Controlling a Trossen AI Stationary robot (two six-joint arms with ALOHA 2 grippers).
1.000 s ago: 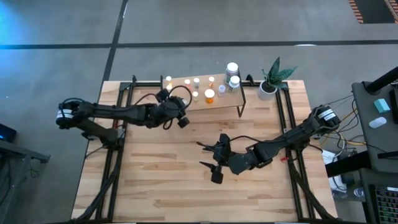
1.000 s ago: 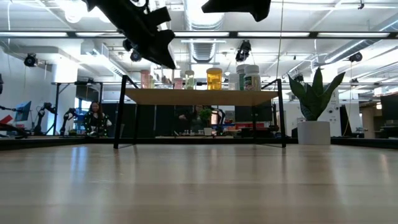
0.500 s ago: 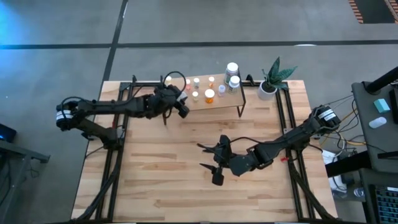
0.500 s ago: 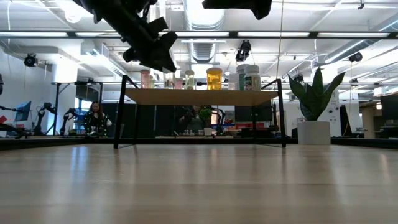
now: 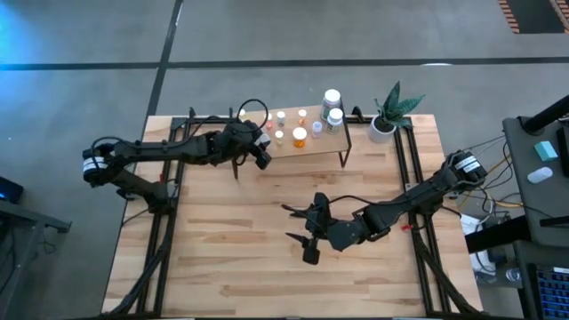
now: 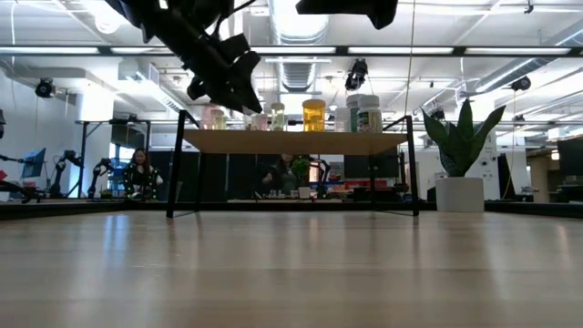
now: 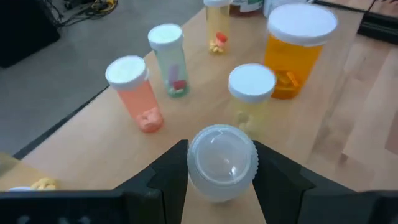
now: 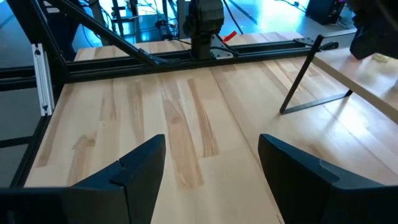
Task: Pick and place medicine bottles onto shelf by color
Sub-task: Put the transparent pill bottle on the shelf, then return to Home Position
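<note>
Since a second ago our left arm has shifted only slightly at the shelf's [image 5: 333,142] left end, and the left gripper [image 7: 221,163] now hangs just above the board. The right arm has not shifted.

Going left to right in the high view: the left gripper [image 5: 259,153] sits at the upper centre-left, its fingers closed on a clear capped vial [image 7: 221,163]. The vial looks empty to us, though we cannot be sure. The right gripper [image 5: 308,236], lower centre, waits over bare table with its fingers spread and nothing between them.

Risks, as we judge them: the vial is coming down among close neighbours. Lowered off-line, it or a finger could knock the white-capped vial [image 7: 251,92] just beyond it, or the pink bottle [image 7: 136,93] to one side. Released while tilted, it could topple and roll off the board's edge.

Contents, in the left wrist view from left to right:
- The pink bottle holds a pale lump at the bottom.
- The greenish vial [image 7: 170,60] holds a red pill.
- A slim clear vial [image 7: 217,28] holds yellow pills.
- The white-capped vial shows faint yellowish bits.
- The big orange bottle [image 7: 296,50] holds orange pills.
</note>
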